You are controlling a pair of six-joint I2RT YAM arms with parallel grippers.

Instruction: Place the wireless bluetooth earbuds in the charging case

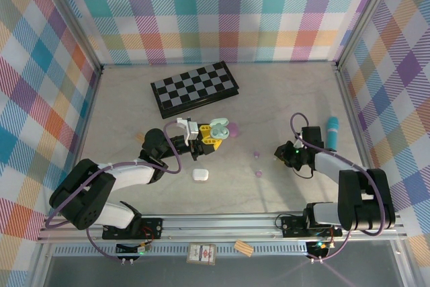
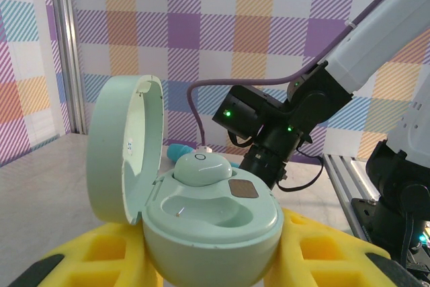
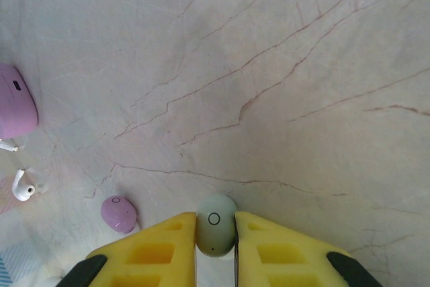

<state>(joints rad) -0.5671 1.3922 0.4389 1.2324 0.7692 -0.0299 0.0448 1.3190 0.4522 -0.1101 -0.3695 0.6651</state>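
Step in hand: picking the second mint bud. The right gripper (image 3: pixel 215 218) is down at the pale marble-look bench (image 3: pixel 282 65), right of centre. Its yellow jaws are clenched on the small glossy mint-green earbud (image 3: pixel 215 229), one jaw against each flank. The bud looks to be on the bench, not lifted, though I can't be sure.

Bud pose: the face with the ring mark points up. The long axis runs along the jaws, roughly near-to-far, so the grip is across the short axis.

The left gripper (image 2: pixel 211 260), left of centre, has its jaws grasping the rounded mint-green plastic charging case (image 2: pixel 215 233) low on its body, upright with the mouth up. The oval lid (image 2: pixel 124 146) stands open at the back. The far socket holds the matching seated mint bud (image 2: pixel 201 166); the near socket (image 2: pixel 208 210) is empty.

Next move, my read:
- Lift straight up and carry the bud left to the case.
- Turn it to match the empty socket, then lower it in.
- Alignment is tight: the seated bud sits right beside the socket and the lid hems in one side.
- The part is glossy and could twist in the jaws.

A small lilac-purple earbud (image 3: pixel 119 213) lies just left of the gripped one, clear of the jaw. Don't nudge it on the lift.
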